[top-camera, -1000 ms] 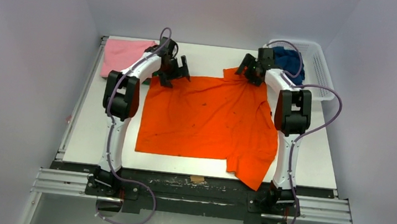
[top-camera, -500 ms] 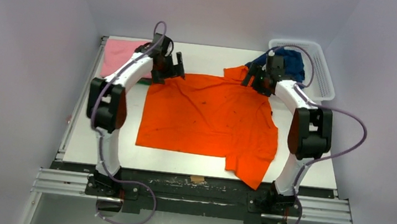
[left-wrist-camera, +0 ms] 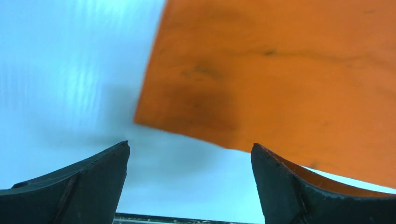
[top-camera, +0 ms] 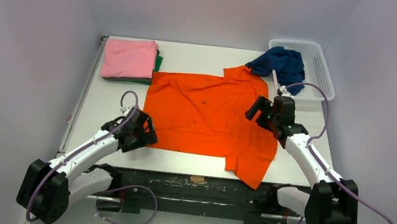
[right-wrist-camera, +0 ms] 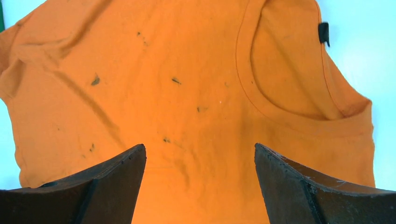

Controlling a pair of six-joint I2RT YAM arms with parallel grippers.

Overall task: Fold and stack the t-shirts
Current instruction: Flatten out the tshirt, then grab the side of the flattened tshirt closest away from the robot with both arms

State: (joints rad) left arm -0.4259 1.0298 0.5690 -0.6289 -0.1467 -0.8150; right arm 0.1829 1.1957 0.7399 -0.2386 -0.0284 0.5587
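A bright orange t-shirt [top-camera: 207,115] with small dark specks lies spread flat in the middle of the table. Its near-right sleeve hangs toward the table's front edge. My left gripper [top-camera: 146,134] hovers open just off the shirt's near-left corner [left-wrist-camera: 154,116], with bare table between its fingers [left-wrist-camera: 190,144]. My right gripper [top-camera: 257,111] is open above the shirt's right side, near the collar [right-wrist-camera: 280,107], holding nothing [right-wrist-camera: 200,145]. A folded pink t-shirt [top-camera: 129,58] lies on a dark green one [top-camera: 158,63] at the far left. A navy t-shirt [top-camera: 282,62] spills out of the basket.
A white mesh basket [top-camera: 318,63] stands at the far right corner. White table [top-camera: 113,108] shows to the left of the orange shirt. A dark rail [top-camera: 194,181] runs along the near edge, and plain walls enclose the space.
Both arms have swung back from the shirt's far edge toward me. The left one went down to the near-left corner, the right one to the shirt's right side.
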